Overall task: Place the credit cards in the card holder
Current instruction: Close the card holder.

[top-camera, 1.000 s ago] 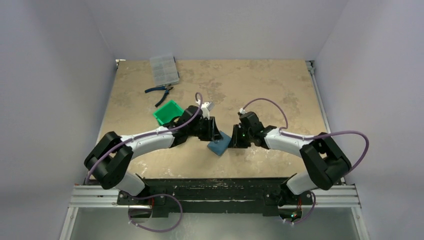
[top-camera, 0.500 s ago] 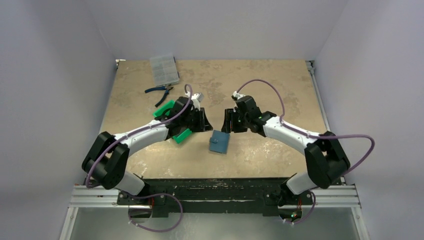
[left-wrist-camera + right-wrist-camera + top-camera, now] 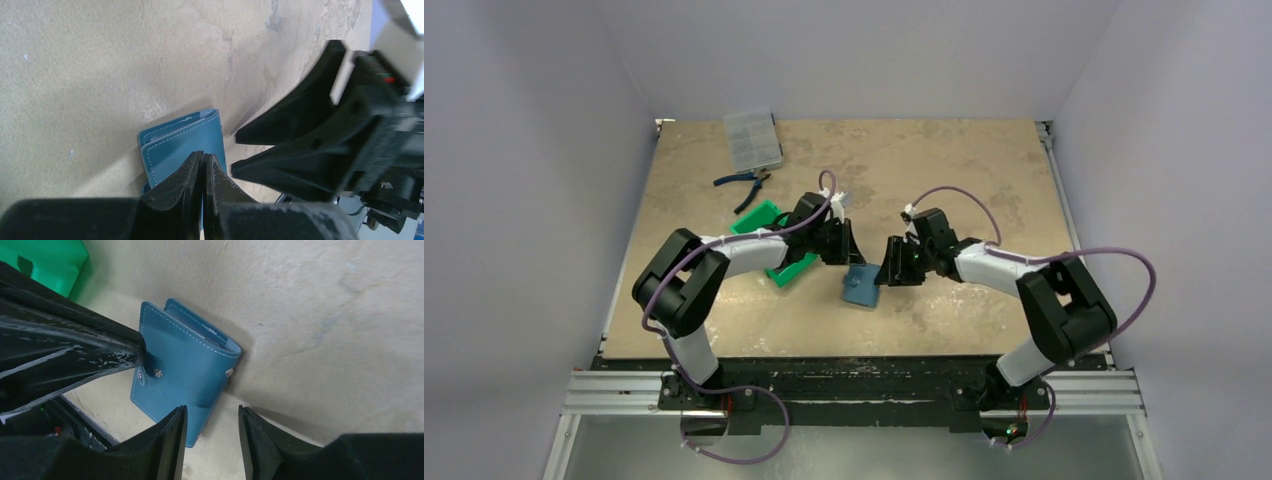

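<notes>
The left arm point(image 3: 744, 250) and right arm point(image 3: 989, 268) have white links, black joints and purple cables point(image 3: 952, 189).

Left gripper point(image 3: 203, 159) fingers pressed together over the closed blue wallet point(image 3: 170, 142) on the desk point(image 3: 100, 60), right gripper point(image 3: 234, 154) fingers spread just beside it.

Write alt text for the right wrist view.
A closed teal-blue folding wallet lies on the beige table, the open right gripper poised at its near edge. The shut left gripper meets its left edge; green plastic tray top left.

A robotics lab cell: blank pale walls point(image 3: 534, 150) enclosing a bench point(image 3: 944, 160) on aluminium rails point(image 3: 614, 392).
</notes>
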You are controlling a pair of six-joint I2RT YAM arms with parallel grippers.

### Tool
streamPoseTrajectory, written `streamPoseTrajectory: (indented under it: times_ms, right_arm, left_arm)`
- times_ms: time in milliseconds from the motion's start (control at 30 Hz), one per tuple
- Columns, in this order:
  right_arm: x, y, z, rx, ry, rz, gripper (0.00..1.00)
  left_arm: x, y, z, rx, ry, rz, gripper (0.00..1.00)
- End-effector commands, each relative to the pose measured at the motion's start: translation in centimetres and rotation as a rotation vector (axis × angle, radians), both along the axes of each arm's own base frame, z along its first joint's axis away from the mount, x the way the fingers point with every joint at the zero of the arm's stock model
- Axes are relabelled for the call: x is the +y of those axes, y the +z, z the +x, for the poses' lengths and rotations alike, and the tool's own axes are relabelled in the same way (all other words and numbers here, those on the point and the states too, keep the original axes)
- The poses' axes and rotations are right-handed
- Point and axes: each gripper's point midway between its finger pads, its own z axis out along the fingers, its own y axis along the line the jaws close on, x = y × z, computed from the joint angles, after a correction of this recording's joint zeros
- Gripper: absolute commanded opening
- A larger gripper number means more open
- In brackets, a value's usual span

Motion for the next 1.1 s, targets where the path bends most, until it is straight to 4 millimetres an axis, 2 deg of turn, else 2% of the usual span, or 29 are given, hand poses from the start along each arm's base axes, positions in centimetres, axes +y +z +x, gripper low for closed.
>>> streamPoseTrajectory:
  times_ms: [0, 100, 167, 233, 267, 333, 433, 600, 700, 800, 967, 1067]
  right_arm:
    - [3.6, 1.3, 1.7, -0.079, 0.114, 0.140, 0.50]
    - [5.6, 1.6, 3.0, -0.076, 0.161, 0.201, 0.49]
    - [6.3, 2.3, 4.7, -0.127, 0.167, 0.190, 0.48]
    - [5.6, 2.3, 6.1, -0.153, 0.147, 0.109, 0.47]
    - [4.6, 1.9, 6.1, -0.143, 0.128, 0.046, 0.47]
    - [3.1, 2.4, 6.6, -0.174, 0.090, -0.040, 0.50]
    - [3.1, 3.5, 5.3, -0.187, 0.117, -0.044, 0.59]
    - [5.7, 5.3, 2.2, -0.181, 0.221, 0.101, 0.59]
    - [6.9, 5.0, 1.0, -0.144, 0.264, 0.182, 0.48]
    - [7.3, 4.1, 0.7, -0.106, 0.275, 0.199, 0.36]
    - [7.3, 3.5, 0.2, -0.085, 0.288, 0.200, 0.40]
    - [7.8, 3.1, 0.0, -0.077, 0.307, 0.214, 0.39]
  left_arm:
    - [-0.7, 3.0, 1.0, -0.078, -0.006, -0.055, 0.05]
    - [0.5, 3.4, 1.0, -0.086, 0.010, -0.031, 0.05]
    - [1.4, 3.5, 1.0, -0.083, 0.022, -0.023, 0.04]
    - [2.2, 3.5, 1.1, -0.077, 0.038, -0.008, 0.01]
    - [2.5, 3.4, 1.1, -0.076, 0.042, -0.002, 0.01]
    - [2.4, 3.2, 1.1, -0.072, 0.034, -0.001, 0.01]
    - [1.9, 2.3, 0.8, -0.041, 0.015, -0.022, 0.00]
    - [1.7, 0.9, 0.2, -0.015, 0.000, -0.024, 0.00]
    - [2.2, -0.6, -0.1, 0.001, 0.004, 0.006, 0.00]
    - [2.5, -1.9, -0.6, 0.020, 0.002, 0.022, 0.00]
    - [3.3, -2.5, -0.8, 0.012, 0.021, 0.058, 0.00]
    - [3.6, -2.7, -0.9, 0.012, 0.021, 0.072, 0.00]
